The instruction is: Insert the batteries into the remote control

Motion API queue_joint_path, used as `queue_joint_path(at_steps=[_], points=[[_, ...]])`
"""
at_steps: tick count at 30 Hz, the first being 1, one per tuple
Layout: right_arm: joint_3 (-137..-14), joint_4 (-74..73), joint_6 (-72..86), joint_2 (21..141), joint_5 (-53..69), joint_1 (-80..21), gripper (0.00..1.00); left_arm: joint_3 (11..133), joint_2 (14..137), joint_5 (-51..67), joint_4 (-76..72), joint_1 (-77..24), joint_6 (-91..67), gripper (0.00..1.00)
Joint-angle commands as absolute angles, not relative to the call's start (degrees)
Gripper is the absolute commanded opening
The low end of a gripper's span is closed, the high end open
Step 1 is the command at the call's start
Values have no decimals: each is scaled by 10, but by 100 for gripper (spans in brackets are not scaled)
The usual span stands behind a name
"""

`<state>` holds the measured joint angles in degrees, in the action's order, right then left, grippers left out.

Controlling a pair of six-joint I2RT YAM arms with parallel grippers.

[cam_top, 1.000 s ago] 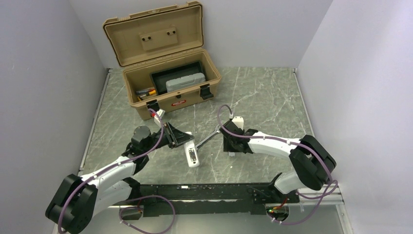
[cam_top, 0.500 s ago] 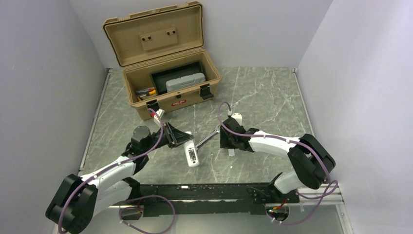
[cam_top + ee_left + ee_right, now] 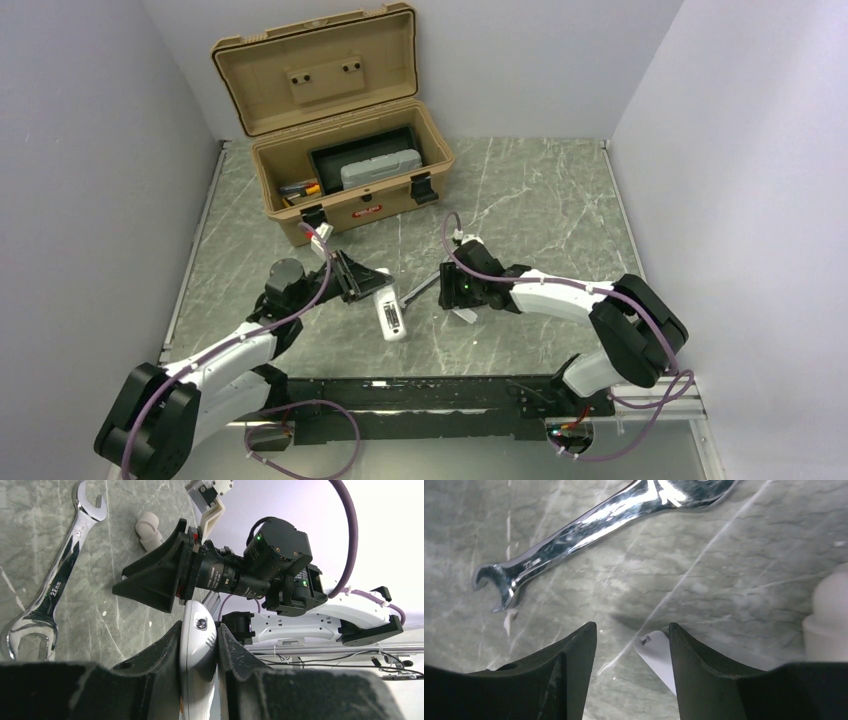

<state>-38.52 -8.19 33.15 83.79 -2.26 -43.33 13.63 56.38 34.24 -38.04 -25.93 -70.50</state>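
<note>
Grey marbled tabletop (image 3: 560, 200) is shared by one wrench (image 3: 609, 510), one curved white piece (image 3: 148, 530) and one flat white piece (image 3: 659, 655), the last lying below the right gripper (image 3: 631, 626), whose fingers stand apart. One remote control (image 3: 197, 645) is clamped in the left gripper (image 3: 199, 627); batteries are seen in the remote's open compartment, so only the cover is judged outstanding.

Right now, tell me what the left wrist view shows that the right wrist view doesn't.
Only the left wrist view: the remote control clamped in the left gripper, and the right arm's wrist camera seen from outside. Only the right wrist view: a small flat white piece between the parted jaws of the right gripper, close to one finger. Both: the silver wrench lying on the marble table.
</note>
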Motion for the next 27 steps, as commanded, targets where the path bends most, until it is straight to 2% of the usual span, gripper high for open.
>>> queue_joint_path(at_steps=[1,12,27], points=[[-385,-76,320,841,32,-452,57,130,538,365,-384,-233,-692,0],[-410,-143,328,856,14,-523,57,135,520,379,-351,-205,-678,0],[-381,-215,404,794,-16,-559,57,139,527,380,-354,-205,-677,0]])
